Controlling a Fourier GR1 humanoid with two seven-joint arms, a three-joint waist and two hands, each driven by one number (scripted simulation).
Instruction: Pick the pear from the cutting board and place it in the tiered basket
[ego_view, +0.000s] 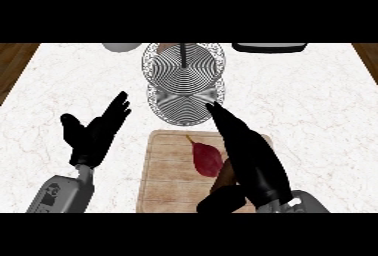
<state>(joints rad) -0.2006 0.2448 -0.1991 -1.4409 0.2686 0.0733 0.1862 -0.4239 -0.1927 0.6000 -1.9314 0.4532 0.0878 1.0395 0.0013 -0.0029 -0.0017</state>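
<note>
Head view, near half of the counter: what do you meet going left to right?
left hand → pear → right hand. The cutting board spans across the last two, so it is left out.

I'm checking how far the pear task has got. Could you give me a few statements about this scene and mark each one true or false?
1. The pear lies on the cutting board. True.
2. The tiered basket stands past the board's far edge. True.
3. The pear is already in the tiered basket. False: it is on the board, left of the right hand.
4. The right hand is over the board's right side with its fingers straight. True.
5. The left hand is curled round the pear. False: it is open over the counter, left of the board, and holds nothing.
</note>
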